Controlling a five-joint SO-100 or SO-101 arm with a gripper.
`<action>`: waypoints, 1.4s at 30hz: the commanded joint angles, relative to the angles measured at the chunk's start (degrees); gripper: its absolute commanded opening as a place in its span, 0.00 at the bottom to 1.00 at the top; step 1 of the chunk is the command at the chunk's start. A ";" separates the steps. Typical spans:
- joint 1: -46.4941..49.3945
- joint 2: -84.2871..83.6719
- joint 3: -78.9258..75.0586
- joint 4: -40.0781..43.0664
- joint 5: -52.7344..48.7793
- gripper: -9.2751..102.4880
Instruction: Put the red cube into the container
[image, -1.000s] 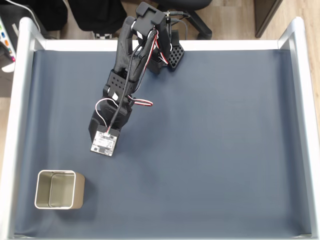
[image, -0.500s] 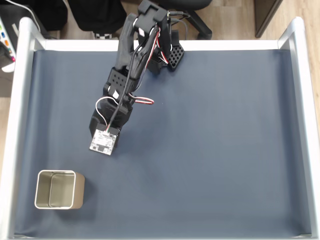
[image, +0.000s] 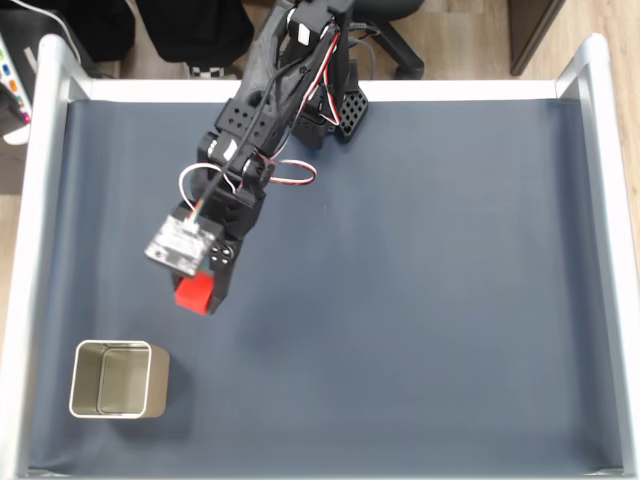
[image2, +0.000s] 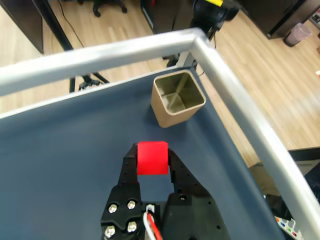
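The red cube (image: 195, 293) (image2: 152, 158) is held between my black gripper's (image: 198, 296) (image2: 152, 161) fingers, lifted above the dark blue mat. My gripper is shut on it. In the fixed view the cube sticks out below the wrist's circuit board, up and to the right of the container (image: 116, 379). The wrist view shows the container (image2: 178, 99) ahead of the cube and slightly right, near the frame corner, empty with shiny inner walls.
A silver metal frame (image: 40, 250) (image2: 235, 110) borders the blue mat (image: 420, 280). The arm base (image: 330, 100) stands at the mat's top edge. Wide open mat lies to the right in the fixed view.
The arm has risen; the wrist tilted, and the red cube, hidden under it before, now shows in the gripper.
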 joint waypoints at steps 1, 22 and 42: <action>0.97 -1.49 -12.66 4.66 0.88 0.08; 7.82 -33.13 -46.41 -0.53 -0.26 0.08; 6.50 -44.74 -47.90 -11.34 2.46 0.09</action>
